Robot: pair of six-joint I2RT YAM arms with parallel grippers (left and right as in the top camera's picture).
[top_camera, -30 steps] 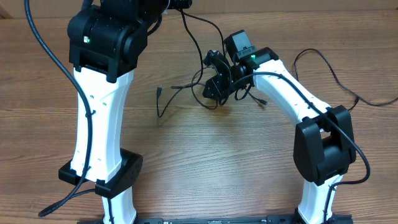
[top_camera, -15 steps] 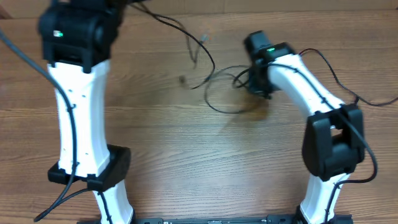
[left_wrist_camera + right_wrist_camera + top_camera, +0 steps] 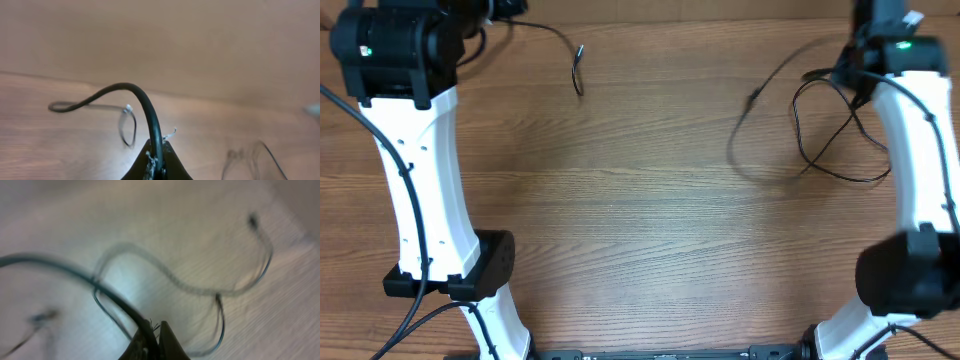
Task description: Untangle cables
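Arms spread to opposite far corners of the wooden table (image 3: 640, 230): the left arm (image 3: 415, 180) reaches far-left, left gripper (image 3: 159, 167) pinched shut on one cable (image 3: 125, 86) trailing rightward; the right arm (image 3: 920, 150) reaches far-right, right gripper (image 3: 155, 342) clamped on looped cables (image 3: 798, 125).
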